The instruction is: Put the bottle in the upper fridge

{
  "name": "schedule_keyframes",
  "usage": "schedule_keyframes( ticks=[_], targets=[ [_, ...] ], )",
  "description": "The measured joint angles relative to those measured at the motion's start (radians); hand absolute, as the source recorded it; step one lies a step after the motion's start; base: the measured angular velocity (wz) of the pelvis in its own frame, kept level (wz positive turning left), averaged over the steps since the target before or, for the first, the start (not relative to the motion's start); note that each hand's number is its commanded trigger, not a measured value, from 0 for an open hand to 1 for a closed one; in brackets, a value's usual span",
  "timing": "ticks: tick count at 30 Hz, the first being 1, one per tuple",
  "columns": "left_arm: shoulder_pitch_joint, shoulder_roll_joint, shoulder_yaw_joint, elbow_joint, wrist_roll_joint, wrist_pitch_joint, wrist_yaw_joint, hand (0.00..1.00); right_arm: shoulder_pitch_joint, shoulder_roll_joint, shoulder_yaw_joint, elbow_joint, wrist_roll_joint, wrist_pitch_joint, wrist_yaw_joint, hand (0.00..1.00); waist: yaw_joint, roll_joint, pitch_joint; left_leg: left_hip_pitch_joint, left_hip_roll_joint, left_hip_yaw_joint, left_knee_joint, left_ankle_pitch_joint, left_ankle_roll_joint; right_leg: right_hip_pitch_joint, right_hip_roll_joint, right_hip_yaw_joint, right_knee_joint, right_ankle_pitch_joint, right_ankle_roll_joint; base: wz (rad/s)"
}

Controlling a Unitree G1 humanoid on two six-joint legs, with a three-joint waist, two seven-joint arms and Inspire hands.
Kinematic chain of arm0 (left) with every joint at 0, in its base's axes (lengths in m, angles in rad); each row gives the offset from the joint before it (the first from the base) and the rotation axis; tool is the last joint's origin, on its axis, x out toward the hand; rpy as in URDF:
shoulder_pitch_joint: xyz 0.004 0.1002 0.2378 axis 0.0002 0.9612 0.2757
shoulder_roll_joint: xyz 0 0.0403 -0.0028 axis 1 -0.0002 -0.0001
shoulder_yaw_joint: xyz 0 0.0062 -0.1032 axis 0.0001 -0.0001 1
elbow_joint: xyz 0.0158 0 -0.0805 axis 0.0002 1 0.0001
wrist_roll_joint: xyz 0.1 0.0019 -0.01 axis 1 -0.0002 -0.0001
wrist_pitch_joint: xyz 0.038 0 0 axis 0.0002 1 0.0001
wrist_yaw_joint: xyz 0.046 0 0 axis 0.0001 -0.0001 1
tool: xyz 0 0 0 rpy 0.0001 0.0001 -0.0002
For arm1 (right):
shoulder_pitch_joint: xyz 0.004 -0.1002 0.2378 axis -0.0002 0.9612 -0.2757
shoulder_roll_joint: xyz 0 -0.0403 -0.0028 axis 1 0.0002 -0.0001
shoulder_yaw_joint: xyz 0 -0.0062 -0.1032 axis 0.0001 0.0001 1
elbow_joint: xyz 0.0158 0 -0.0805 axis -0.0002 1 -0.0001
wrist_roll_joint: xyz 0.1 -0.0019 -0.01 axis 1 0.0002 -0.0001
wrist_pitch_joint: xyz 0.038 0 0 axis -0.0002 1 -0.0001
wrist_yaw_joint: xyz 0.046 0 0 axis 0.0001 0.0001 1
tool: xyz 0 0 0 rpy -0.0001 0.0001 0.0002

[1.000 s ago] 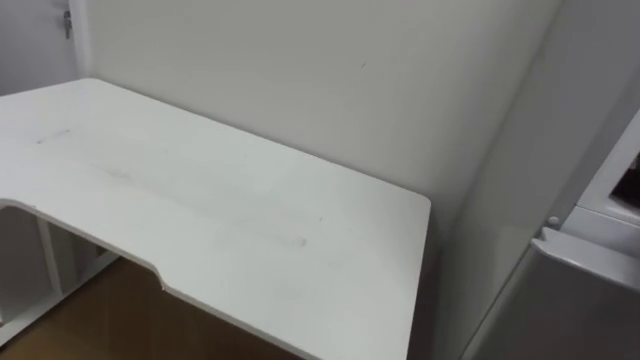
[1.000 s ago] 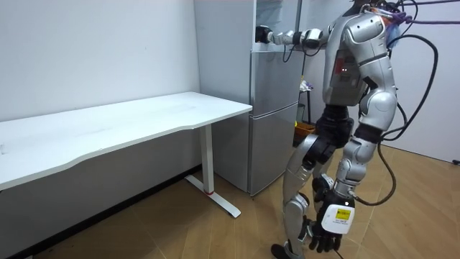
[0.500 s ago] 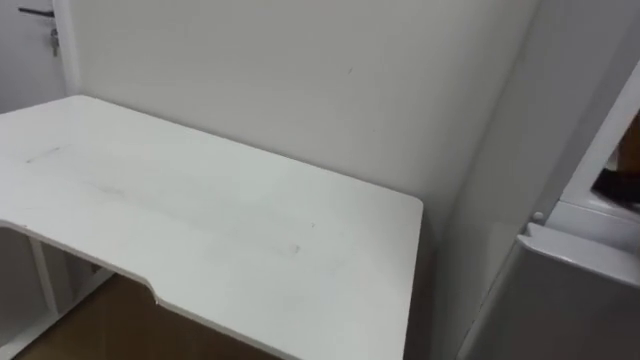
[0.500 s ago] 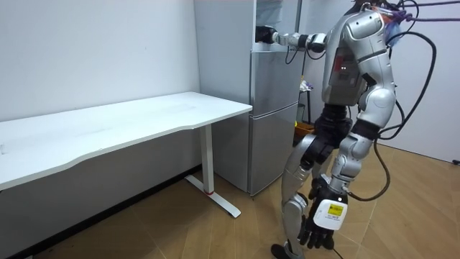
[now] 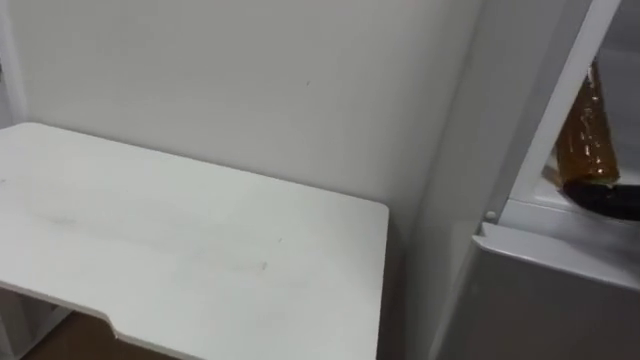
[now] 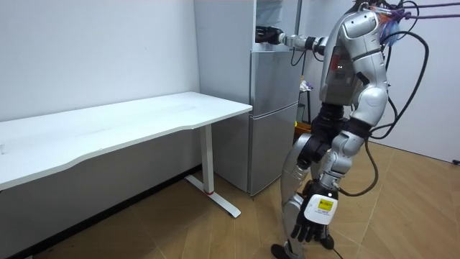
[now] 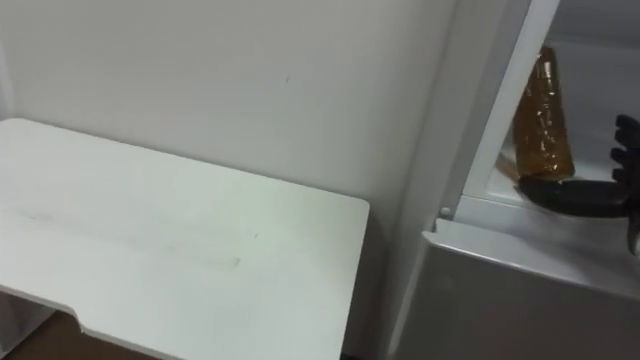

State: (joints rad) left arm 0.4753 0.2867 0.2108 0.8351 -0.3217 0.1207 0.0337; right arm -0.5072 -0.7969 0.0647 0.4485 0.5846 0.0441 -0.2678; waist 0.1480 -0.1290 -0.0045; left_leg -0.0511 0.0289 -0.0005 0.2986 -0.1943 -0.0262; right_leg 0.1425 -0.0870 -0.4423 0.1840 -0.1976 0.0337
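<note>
Left hand (image 6: 310, 224) hangs loose-fingered by the leg. The bottle (image 7: 545, 112) is tilted in the upper fridge (image 7: 495, 110), just left of the nearer right hand's (image 7: 585, 192) spread fingers (image 7: 625, 150), seemingly released.

A long white counter (image 6: 129, 119) stands against a plain pale wall (image 6: 93, 50). Its front edge is cut in a shallow curve, and its top rests on a white leg (image 6: 208, 162) with a flat foot. The floor (image 6: 215, 234) beneath and in front of it is warm brown wooden planks, and at the room view's right another pale wall (image 6: 438, 86) rises from the floor's far edge.
</note>
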Motion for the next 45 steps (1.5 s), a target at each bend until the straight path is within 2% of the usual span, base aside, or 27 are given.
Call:
schedule_keyframes(
  ticks=[5,7,12,13,14,17,19,21,25,28,29,32,35,37,40,42,45],
  targets=[
    [0.002,-0.001,0.000,0.000,0.001,0.000,-0.003,0.00,0.012,0.000,-0.005,-0.035,-0.002,-0.001,-0.002,0.00,-0.007,0.006,0.0046,0.012,0.004,0.013,-0.010,0.000,0.000,0.001,0.000,0.006,0.000,0.000,0.000,-0.05],
    [0.002,-0.001,0.000,0.000,0.001,-0.001,-0.003,0.00,0.032,0.000,-0.012,-0.045,-0.003,-0.019,-0.001,0.00,-0.009,0.007,0.0051,0.014,0.005,0.016,-0.008,0.000,-0.001,0.003,0.000,0.006,0.000,0.000,0.000,0.00],
    [0.005,-0.010,0.000,0.000,0.001,-0.014,-0.007,0.00,0.143,0.005,-0.095,-0.142,0.001,-0.028,0.007,0.00,-0.015,0.022,0.0124,0.026,0.006,0.029,-0.013,-0.003,0.001,0.010,-0.001,0.019,0.001,0.000,0.002,-0.05],
    [0.006,-0.012,0.000,0.000,0.001,-0.014,-0.008,0.00,0.148,0.007,-0.103,-0.152,0.001,-0.028,0.008,0.00,-0.019,0.025,0.0124,0.026,0.007,0.031,-0.013,-0.003,0.001,0.008,-0.001,0.022,0.002,0.000,0.002,-0.11],
    [0.007,-0.015,0.001,0.001,0.005,-0.014,-0.010,0.00,0.149,0.008,-0.121,-0.162,0.001,-0.028,0.008,0.00,-0.027,0.029,0.0084,0.025,0.007,0.033,-0.013,-0.003,0.001,0.004,-0.001,0.027,0.002,0.000,0.002,-0.10],
    [0.007,-0.023,0.004,0.004,0.008,-0.018,-0.027,0.00,0.162,0.009,-0.157,-0.172,-0.001,-0.028,-0.006,0.00,-0.041,0.047,0.0030,0.029,0.007,0.041,-0.016,-0.002,0.001,0.004,-0.003,0.031,0.003,0.000,0.002,-0.09],
    [0.008,-0.028,0.004,0.008,0.009,-0.019,-0.032,0.00,0.182,0.009,-0.169,-0.186,-0.001,-0.028,-0.017,0.00,-0.044,0.049,0.0010,0.044,0.007,0.051,-0.029,0.000,0.001,0.005,-0.004,0.039,0.004,0.000,0.002,-0.14],
    [0.007,-0.032,0.003,0.010,0.007,-0.019,-0.044,0.00,0.184,0.016,-0.168,-0.188,-0.001,-0.028,-0.020,0.00,-0.062,0.049,0.0012,0.053,0.009,0.057,-0.034,0.000,0.001,0.012,-0.004,0.044,0.002,0.000,0.002,-0.09],
    [-0.001,-0.035,0.003,0.010,0.010,-0.028,-0.048,0.00,0.189,0.021,-0.169,-0.217,0.003,-0.028,-0.028,0.00,-0.065,0.044,0.0023,0.066,0.013,0.083,-0.046,0.000,0.000,0.008,-0.003,0.070,0.000,0.000,0.002,-0.17],
    [0.000,-0.034,0.002,0.021,0.008,-0.040,-0.048,0.00,0.230,0.035,-0.178,-0.351,0.020,-0.029,-0.046,0.00,-0.071,0.044,0.0023,0.069,0.013,0.099,-0.049,-0.001,0.001,0.000,-0.003,0.091,0.002,0.000,0.002,-0.19],
    [0.000,-0.032,0.000,0.024,0.007,-0.043,-0.047,0.00,0.239,0.051,-0.178,-0.388,0.043,-0.030,-0.047,0.00,-0.071,0.042,0.0029,0.078,0.013,0.107,-0.052,-0.001,0.001,0.001,-0.003,0.099,0.003,0.000,0.002,-0.14],
    [-0.008,-0.033,-0.010,0.051,0.004,-0.068,-0.053,0.00,0.260,0.092,-0.183,-0.464,0.100,-0.031,-0.040,0.00,-0.077,0.035,0.0119,0.079,0.013,0.109,-0.061,-0.001,0.001,-0.002,-0.003,0.102,0.004,0.000,0.003,-0.05],
    [-0.008,-0.046,-0.010,0.085,0.009,-0.078,-0.066,0.00,0.275,0.124,-0.196,-0.546,0.191,-0.037,-0.004,0.00,-0.084,0.037,0.0119,0.079,0.013,0.110,-0.060,-0.003,0.001,-0.005,-0.003,0.105,0.004,0.000,0.003,0.00],
    [-0.007,-0.046,-0.020,0.093,0.007,-0.077,-0.065,0.00,0.289,0.138,-0.200,-0.570,0.242,-0.060,0.021,0.00,-0.085,0.041,0.0118,0.079,0.014,0.110,-0.057,-0.005,0.001,-0.005,-0.002,0.104,0.003,0.000,0.003,0.00],
    [-0.006,-0.056,-0.020,0.099,0.008,-0.078,-0.065,0.00,0.338,0.176,-0.218,-0.599,0.295,-0.069,0.077,0.00,-0.084,0.056,0.0104,0.078,0.014,0.109,-0.056,-0.006,0.001,-0.004,-0.003,0.103,0.003,0.001,0.004,0.00],
    [-0.008,-0.078,-0.019,0.126,0.010,-0.080,-0.070,0.00,0.367,0.237,-0.247,-0.627,0.333,-0.076,0.123,0.00,-0.088,0.078,0.0032,0.081,0.013,0.110,-0.061,-0.007,0.003,-0.002,-0.004,0.103,0.003,0.002,0.005,0.00],
    [-0.010,-0.083,-0.020,0.153,0.013,-0.081,-0.093,0.00,0.398,0.265,-0.249,-0.627,0.395,-0.079,0.186,0.00,-0.096,0.097,0.0018,0.088,0.013,0.112,-0.060,-0.007,0.002,0.000,-0.004,0.104,0.004,0.002,0.006,-0.01]
  ],
)
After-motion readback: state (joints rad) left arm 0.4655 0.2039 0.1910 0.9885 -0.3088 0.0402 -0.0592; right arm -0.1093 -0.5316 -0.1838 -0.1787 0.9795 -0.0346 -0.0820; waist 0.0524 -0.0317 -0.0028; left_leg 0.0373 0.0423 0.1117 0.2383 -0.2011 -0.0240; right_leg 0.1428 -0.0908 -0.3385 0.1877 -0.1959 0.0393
